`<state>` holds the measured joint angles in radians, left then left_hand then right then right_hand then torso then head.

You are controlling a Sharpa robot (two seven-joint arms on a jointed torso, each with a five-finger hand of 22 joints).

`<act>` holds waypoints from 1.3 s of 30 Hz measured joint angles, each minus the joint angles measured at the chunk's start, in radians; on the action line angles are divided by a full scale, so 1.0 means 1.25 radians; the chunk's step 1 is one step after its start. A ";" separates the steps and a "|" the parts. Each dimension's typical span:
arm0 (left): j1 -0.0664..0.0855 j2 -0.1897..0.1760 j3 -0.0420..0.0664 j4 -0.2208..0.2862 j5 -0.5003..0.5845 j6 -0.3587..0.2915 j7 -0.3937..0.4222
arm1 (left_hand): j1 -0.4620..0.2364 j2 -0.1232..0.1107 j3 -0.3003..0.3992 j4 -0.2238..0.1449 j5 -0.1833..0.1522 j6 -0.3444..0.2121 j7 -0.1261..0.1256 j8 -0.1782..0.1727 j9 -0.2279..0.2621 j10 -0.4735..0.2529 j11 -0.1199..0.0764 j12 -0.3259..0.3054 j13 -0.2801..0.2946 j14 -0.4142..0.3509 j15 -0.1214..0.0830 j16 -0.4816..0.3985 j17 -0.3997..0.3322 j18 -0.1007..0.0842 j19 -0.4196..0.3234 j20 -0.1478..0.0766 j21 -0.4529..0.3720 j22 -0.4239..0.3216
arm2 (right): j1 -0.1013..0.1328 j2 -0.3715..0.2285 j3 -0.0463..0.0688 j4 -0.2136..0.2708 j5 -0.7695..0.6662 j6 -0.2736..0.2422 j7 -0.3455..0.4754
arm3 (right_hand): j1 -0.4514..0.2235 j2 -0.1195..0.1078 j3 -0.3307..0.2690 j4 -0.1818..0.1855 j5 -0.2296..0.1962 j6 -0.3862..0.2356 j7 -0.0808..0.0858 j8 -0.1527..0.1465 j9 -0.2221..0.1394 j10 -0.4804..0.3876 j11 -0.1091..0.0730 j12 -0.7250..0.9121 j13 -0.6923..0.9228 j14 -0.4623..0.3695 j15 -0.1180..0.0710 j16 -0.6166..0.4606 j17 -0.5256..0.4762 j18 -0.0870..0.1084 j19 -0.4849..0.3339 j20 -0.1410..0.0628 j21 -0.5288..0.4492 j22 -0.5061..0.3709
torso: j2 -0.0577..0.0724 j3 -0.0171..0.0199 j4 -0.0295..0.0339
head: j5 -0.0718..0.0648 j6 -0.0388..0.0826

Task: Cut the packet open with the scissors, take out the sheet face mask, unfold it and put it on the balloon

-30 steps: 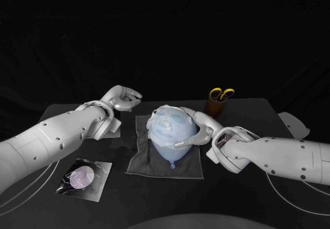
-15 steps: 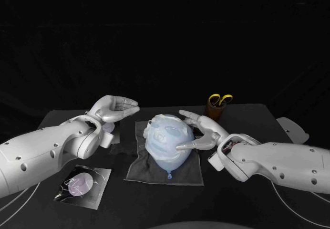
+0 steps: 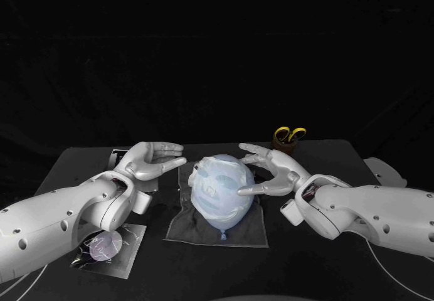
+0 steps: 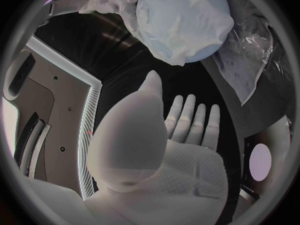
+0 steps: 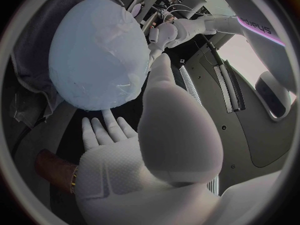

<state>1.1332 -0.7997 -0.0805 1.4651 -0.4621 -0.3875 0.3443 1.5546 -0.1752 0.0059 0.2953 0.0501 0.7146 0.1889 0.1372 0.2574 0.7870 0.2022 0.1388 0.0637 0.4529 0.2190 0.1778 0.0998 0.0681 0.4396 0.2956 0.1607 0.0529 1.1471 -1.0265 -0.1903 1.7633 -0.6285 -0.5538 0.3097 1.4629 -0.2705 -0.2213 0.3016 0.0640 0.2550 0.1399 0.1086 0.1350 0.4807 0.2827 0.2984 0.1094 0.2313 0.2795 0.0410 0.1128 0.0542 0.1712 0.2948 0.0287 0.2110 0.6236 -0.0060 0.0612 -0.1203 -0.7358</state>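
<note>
The balloon [image 3: 221, 213], the sheet mask [image 3: 215, 177] over its face, lies mid-table on a grey cloth [image 3: 192, 231]. The left hand [image 3: 152, 160] hovers at its 10 o'clock, fingers spread and holding nothing, with a dark gap between hand and balloon. The right hand [image 3: 269, 170] is at 2 o'clock, fingers apart, thumb touching the balloon's side. At 8 o'clock the left forearm half hides the packet [image 3: 113, 246]. By the far edge at 1 o'clock, only the scissors' [image 3: 290, 133] handles show.
</note>
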 measured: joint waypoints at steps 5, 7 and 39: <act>-0.013 -0.002 -0.001 0.010 -0.016 -0.011 0.009 | 0.006 -0.029 -0.047 0.003 0.000 -0.060 -0.005 -0.022 -0.024 -0.057 -0.003 -0.033 -0.004 -0.054 -0.010 -0.038 -0.016 0.000 -0.049 0.001 -0.031 -0.004 | 0.024 -0.001 0.000 -0.009 0.014 -0.003 0.000 | 0.003 0.063 0.070 -0.002 -0.007 0.105 0.006 0.047 0.038 0.056 -0.009 0.023 -0.003 0.120 -0.012 0.037 0.040 0.019 0.035 -0.002 0.011 0.025 | 0.000 -0.0002 0.0009 | 0.000 0.001; -0.015 -0.002 -0.001 0.014 -0.024 -0.015 0.012 | 0.003 -0.046 -0.077 0.004 0.000 -0.086 -0.009 -0.030 -0.032 -0.108 -0.007 -0.050 -0.007 -0.078 -0.013 -0.051 -0.021 0.000 -0.069 0.001 -0.041 -0.006 | 0.034 0.000 0.000 -0.013 0.016 -0.006 -0.002 | 0.003 0.092 0.101 -0.004 -0.007 0.158 0.011 0.068 0.054 0.087 -0.013 0.029 -0.007 0.168 -0.019 0.053 0.053 0.031 0.059 -0.001 0.019 0.042 | 0.000 -0.0002 0.0014 | 0.001 0.001; -0.035 0.040 -0.016 0.037 -0.102 -0.032 -0.004 | -0.024 -0.106 -0.180 0.007 0.003 -0.303 -0.035 -0.079 -0.104 -0.414 -0.023 -0.084 -0.025 -0.209 -0.028 -0.109 -0.048 0.000 -0.173 -0.001 -0.087 -0.014 | 0.112 0.116 0.005 -0.094 -0.103 -0.050 -0.203 | -0.006 0.105 0.137 -0.005 -0.007 0.251 0.024 0.088 0.065 0.140 -0.017 -0.003 -0.036 0.183 -0.022 0.049 0.038 0.030 0.067 -0.001 0.021 0.037 | 0.002 0.0011 0.0010 | 0.014 0.017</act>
<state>1.0898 -0.7496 -0.1010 1.5116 -0.5894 -0.4270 0.3393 1.5252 -0.3075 -0.2191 0.3035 0.0543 0.3355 0.1449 0.0389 0.1274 0.2698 0.1733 0.0341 0.0324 0.1912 0.1844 0.0413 0.0393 0.0681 0.2235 0.2947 0.0525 0.0355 1.2876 -0.8820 -0.1837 1.6458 -0.7577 -0.6159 0.0561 1.4551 -0.1393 -0.0504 0.2951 0.0555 0.5693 0.1699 0.2191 0.2156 0.6558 0.2609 0.2950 0.0645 0.4604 0.2517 0.1023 0.1601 0.0921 0.2551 0.2934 0.0553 0.2572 0.6260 -0.0047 0.0624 -0.1030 -0.7145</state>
